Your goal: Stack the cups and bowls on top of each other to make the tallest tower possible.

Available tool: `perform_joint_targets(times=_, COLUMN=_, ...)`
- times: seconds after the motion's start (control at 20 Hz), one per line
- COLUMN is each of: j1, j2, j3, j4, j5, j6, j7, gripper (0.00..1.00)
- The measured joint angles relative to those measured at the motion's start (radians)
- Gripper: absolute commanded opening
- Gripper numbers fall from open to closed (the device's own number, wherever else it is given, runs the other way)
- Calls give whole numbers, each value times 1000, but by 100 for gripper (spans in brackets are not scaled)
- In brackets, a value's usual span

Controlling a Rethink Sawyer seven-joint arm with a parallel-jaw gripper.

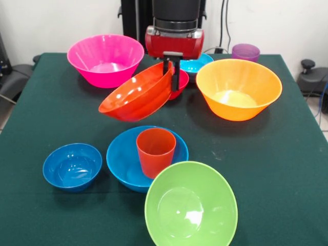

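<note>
My gripper [168, 77] is shut on the rim of the large red-orange bowl [136, 93] and holds it tilted in the air above the table's middle. Below it, toward the front, the orange-red cup [155, 151] stands upright inside the sky-blue bowl [123, 161]. The lime green bowl [190, 206] sits at the front, touching the sky-blue one. The small dark blue bowl [72, 166] is at the front left. The pink bowl [105, 59] is at the back left, the orange bowl [238, 88] at the right. The magenta-red bowl [181, 82] and cyan bowl [197, 63] sit behind the gripper. The purple cup [245, 52] stands at the back right.
The green cloth-covered table [287, 169] has open room at the right front and the left side. The robot's pedestal [138, 15] stands behind the back edge. Cables hang at the back right.
</note>
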Motion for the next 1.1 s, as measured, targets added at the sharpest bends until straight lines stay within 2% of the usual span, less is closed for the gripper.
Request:
perform_joint_targets(times=0.45, j1=21, j2=-21, j3=0, j4=-20, j5=28, j6=103, j7=0, gripper=0)
perform_joint_targets(times=1.1, j1=15, j2=18, j3=17, j4=-127, j5=28, j6=144, j7=0, gripper=0)
